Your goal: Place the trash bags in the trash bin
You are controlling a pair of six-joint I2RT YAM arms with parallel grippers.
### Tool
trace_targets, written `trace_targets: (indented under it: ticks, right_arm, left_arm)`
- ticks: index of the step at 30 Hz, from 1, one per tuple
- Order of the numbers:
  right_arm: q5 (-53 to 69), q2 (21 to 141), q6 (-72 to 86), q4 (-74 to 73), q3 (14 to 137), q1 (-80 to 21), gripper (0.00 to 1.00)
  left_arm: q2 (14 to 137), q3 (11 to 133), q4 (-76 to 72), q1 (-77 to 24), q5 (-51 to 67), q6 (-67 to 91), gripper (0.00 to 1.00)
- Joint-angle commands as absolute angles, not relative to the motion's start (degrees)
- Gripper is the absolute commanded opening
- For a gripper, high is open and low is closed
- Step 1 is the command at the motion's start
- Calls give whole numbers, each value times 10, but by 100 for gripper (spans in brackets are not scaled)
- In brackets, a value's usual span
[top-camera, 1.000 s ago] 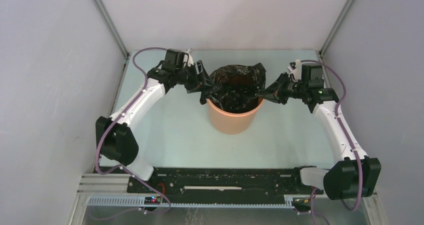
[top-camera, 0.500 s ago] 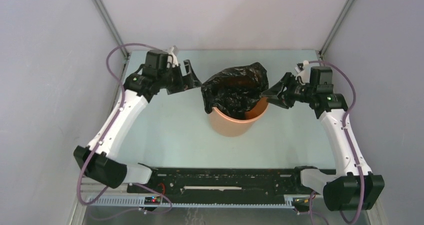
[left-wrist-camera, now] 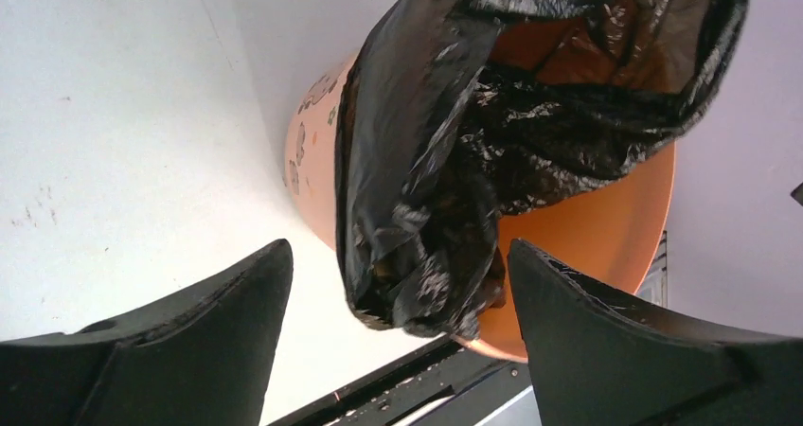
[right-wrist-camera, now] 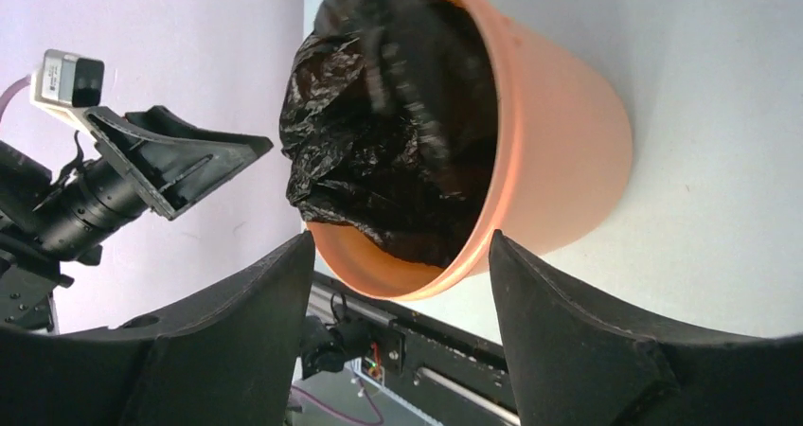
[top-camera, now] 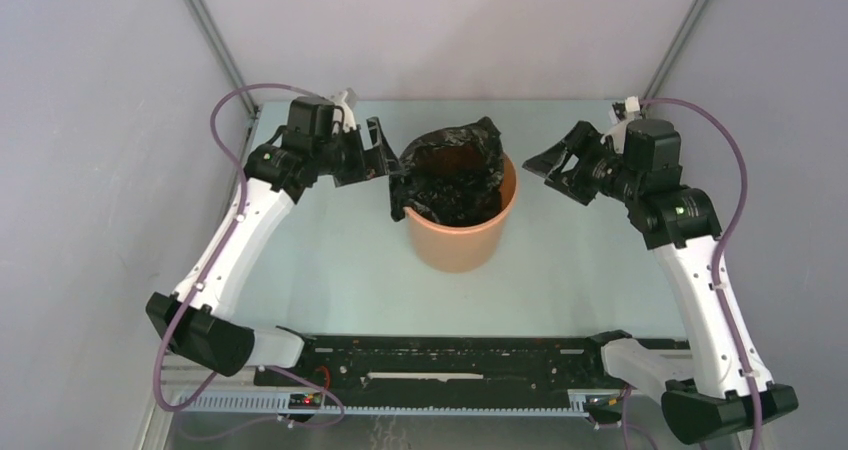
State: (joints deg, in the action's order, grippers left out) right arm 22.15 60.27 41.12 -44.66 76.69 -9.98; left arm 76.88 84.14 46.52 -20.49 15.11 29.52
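Right now the thin, glossy black plastic trash bag (top-camera: 450,170) sits crumpled inside the smooth orange-terracotta plastic cylindrical trash bin (top-camera: 460,245). The bin stands upright near the middle of the pale counter (top-camera: 330,260). Part of the bag spills over the bin's left rim and hangs down the outer wall. The rest bunches inside, with bare orange interior showing toward the right. The left gripper (top-camera: 388,158) hovers just beside the draped flap, its fingers spread and holding nothing. The right gripper (top-camera: 550,170) hangs apart from the bin's right side, likewise spread wide and empty. In the left wrist view, small pale patches with dark marks (left-wrist-camera: 311,137) show on the bin's outer wall, but they are too blurred to read.
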Motion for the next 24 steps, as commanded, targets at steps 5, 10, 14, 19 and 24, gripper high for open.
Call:
trace_targets:
  ticks: [5,10,14,19,24]
  right_arm:
    - [-5,666,484,-468,850,-252,74]
    - [-79,737,499,-470,901,-322,68]
    - [-130,785,526,-485,925,-363,63]
    - [-163,824,576,-488,925,-381,63]
    - [-189,859,618,-487,923,-380,62]
  left_arm:
    - [761,888,449,-203,148,303,88]
    - [767,895,450,-203,155,302,88]
    - [762,888,450,-203,163,299,88]
    - [753,879,452,-203,169,292,88]
    - [742,865,454,-203,175,285,88]
